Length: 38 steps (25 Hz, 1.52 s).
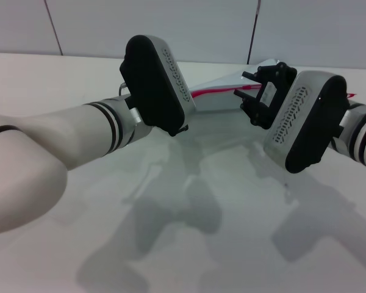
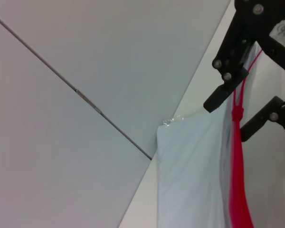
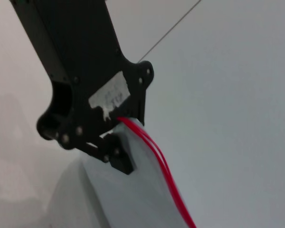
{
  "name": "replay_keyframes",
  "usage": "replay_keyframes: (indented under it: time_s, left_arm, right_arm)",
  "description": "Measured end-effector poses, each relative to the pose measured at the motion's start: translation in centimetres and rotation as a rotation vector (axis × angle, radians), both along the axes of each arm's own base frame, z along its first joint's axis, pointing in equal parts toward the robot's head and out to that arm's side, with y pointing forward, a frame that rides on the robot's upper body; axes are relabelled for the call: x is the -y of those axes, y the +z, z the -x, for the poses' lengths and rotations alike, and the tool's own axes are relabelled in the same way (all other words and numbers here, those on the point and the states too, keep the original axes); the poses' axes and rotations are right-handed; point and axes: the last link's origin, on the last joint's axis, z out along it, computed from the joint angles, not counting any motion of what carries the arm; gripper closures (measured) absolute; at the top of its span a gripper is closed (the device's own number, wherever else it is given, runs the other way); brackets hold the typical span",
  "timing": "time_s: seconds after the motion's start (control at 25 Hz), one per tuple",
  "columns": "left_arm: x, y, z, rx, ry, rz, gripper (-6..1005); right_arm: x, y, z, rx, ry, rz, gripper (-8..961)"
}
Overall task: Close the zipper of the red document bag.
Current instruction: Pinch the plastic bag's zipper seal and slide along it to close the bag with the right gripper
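The red document bag [image 1: 222,91] lies at the table's [image 1: 244,244] far side. The right gripper [image 2: 247,111] straddles the zipper [image 2: 238,190], jaws parted; the left gripper [image 3: 115,142] clamps the bag's edge, apparently steadying it.

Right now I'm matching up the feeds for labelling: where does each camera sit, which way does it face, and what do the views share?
Head view: on the head, facing forward and down at the table; left arm and right arm show.
Left wrist view: on the left wrist, facing along the red document bag and zipper towards the right end effector; no own arm shows.
Right wrist view: on the right wrist, facing past its own end effector to the wall.
Shared: all three show the right end effector at the zipper.
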Motion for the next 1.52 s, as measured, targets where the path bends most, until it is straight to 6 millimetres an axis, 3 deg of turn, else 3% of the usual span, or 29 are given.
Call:
replay_keyframes:
  time_s: [0.2, 0.56, 1.24, 1.52]
  left_arm:
    - [0.0, 0.0, 0.0, 0.000, -0.001, 0.000, 943]
    - [0.0, 0.0, 0.0, -0.001, 0.001, 0.000, 942]
    - [0.0, 0.0, 0.2, -0.003, 0.006, 0.001, 942]
    - [0.0, 0.7, 0.4, 0.013, 0.015, -0.023, 943]
  right_arm:
    - [0.2, -0.4, 0.2, 0.004, 0.009, 0.014, 644]
    - [-0.2, -0.6, 0.1, -0.013, -0.020, 0.022, 784]
    - [-0.4, -0.5, -0.1, -0.010, -0.028, 0.018, 879]
    - [-1.3, 0.7, -1.7, -0.012, -0.080, -0.022, 880]
